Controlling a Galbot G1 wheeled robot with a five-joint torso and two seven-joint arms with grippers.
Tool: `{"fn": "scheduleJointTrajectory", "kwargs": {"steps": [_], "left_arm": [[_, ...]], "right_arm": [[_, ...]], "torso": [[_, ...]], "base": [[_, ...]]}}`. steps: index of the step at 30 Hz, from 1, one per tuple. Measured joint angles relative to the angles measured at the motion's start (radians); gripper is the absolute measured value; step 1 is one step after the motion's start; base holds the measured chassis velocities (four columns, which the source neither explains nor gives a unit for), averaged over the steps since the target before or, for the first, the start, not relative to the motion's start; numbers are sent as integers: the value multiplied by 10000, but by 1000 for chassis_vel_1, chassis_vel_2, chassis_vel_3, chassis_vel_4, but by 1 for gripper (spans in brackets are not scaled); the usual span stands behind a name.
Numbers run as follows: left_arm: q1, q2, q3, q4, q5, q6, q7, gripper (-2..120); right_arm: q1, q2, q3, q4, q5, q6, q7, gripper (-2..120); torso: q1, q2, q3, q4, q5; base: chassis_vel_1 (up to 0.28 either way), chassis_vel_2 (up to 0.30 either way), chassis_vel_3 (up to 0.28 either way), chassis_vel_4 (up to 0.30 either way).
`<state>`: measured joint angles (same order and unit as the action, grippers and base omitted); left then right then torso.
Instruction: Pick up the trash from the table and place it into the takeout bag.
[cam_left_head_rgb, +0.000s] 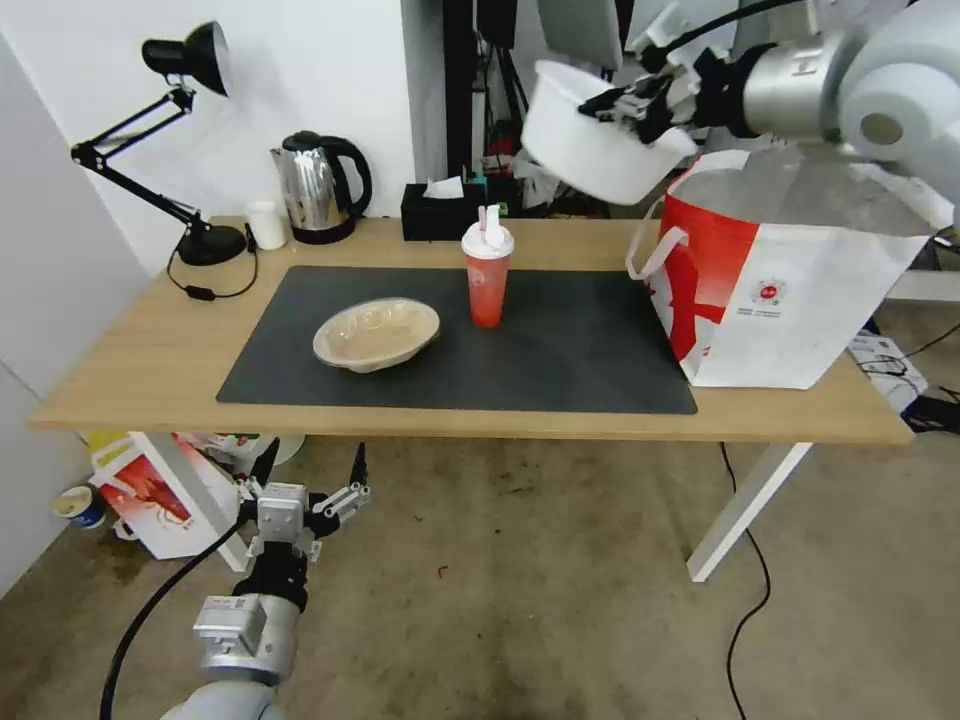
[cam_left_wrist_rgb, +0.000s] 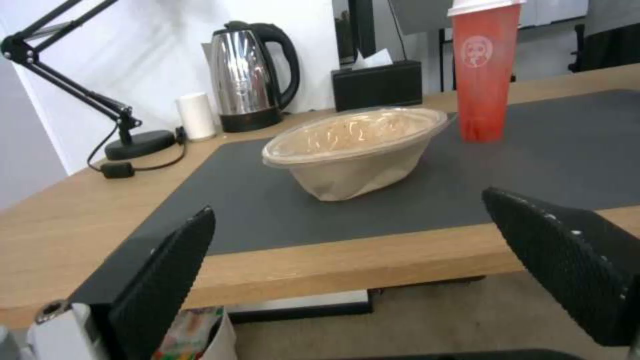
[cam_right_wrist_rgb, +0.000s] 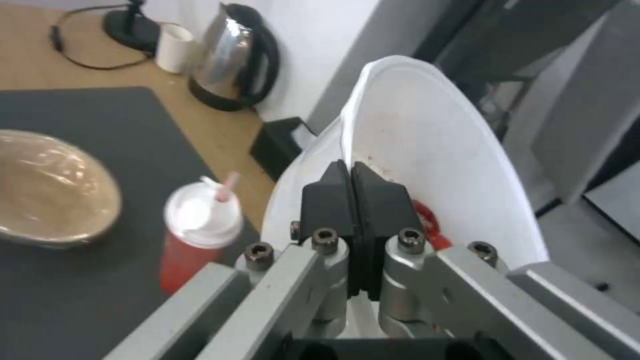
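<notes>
My right gripper is pinched tight on the rim of the deep white bowl, 1 finger inside the wall and 1 outside, and I hold it tilted in the air above the table, just beside the open mouth of the takeout bag. In the right wrist view the pads meet almost flush on the thin wall, with a red shell showing inside. I judge this bowl light but flexible; a rim pinch like mine can let it swing or spill (the tilt is already steep), so it wants a gentle lowering into the bag.

My left gripper hangs low in front of the table edge, fingers spread wide and empty. 2 pieces remain on the dark mat: the beige dish, shallow with a clear lid, probably light and slippery, best taken at its rim; and the red cup, upright, tall and easy to tip, best gripped around its middle.
</notes>
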<state>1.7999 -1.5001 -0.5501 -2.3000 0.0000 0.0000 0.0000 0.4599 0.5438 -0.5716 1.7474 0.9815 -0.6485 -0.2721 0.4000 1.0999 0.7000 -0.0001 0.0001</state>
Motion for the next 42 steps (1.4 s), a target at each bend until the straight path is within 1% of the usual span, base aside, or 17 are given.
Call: {"fn": "scheduleJointTrajectory", "kwargs": {"steps": [13, 27, 33, 42], "left_arm": [[0, 0, 0, 0, 0, 0, 0, 100], [0, 0, 0, 0, 0, 0, 0, 100], [0, 0, 1, 0, 0, 0, 0, 100], [0, 0, 1, 0, 0, 0, 0, 100]], "right_arm": [[-110, -365, 224, -1080, -1107, 419, -560, 0], [-954, -709, 966, -2039, -2424, 856, -1221, 0], [-1256, -814, 1203, -2282, -2666, 956, -1371, 0], [-2035, -1216, 1600, -2333, -2995, 1102, -1656, 0]], "torso": [[0, 0, -1, 0, -1], [0, 0, 1, 1, -1], [0, 0, 1, 1, -1], [0, 0, 0, 0, -1]], "base": [[0, 0, 0, 0], [0, 0, 0, 0], [0, 0, 0, 0], [0, 0, 0, 0]]}}
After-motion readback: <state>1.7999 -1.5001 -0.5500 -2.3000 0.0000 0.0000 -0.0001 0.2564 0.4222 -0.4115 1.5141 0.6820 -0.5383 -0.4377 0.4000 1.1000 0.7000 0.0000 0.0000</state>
